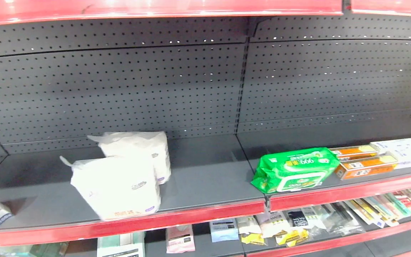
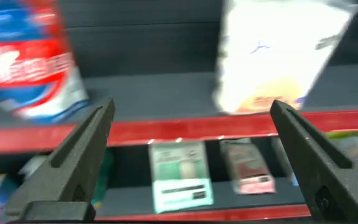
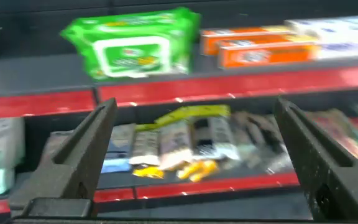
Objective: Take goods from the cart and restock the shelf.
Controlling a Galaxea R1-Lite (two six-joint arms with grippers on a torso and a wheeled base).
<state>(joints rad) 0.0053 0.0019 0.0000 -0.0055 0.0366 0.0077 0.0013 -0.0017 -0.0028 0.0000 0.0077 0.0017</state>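
Two tools, both with jaws spread wide and nothing held between them. My left tool (image 2: 191, 165) faces the front edge of the shelf (image 1: 209, 175). Straight ahead of it, up on the shelf board, stands a white soft pack (image 2: 278, 56), and farther to that tool's left sits a red, white and blue pack (image 2: 30, 62). A second white pack (image 1: 137, 150) stands close behind the first. My right tool (image 3: 194, 165) is level with the lower shelf (image 3: 229, 185), with small packets (image 3: 185, 143) directly ahead of its tips. Beyond and higher than that tool lies a green wet-wipe pack (image 3: 132, 43), with orange boxes (image 3: 260, 50) just beside it and white boxes (image 1: 405, 148) past those
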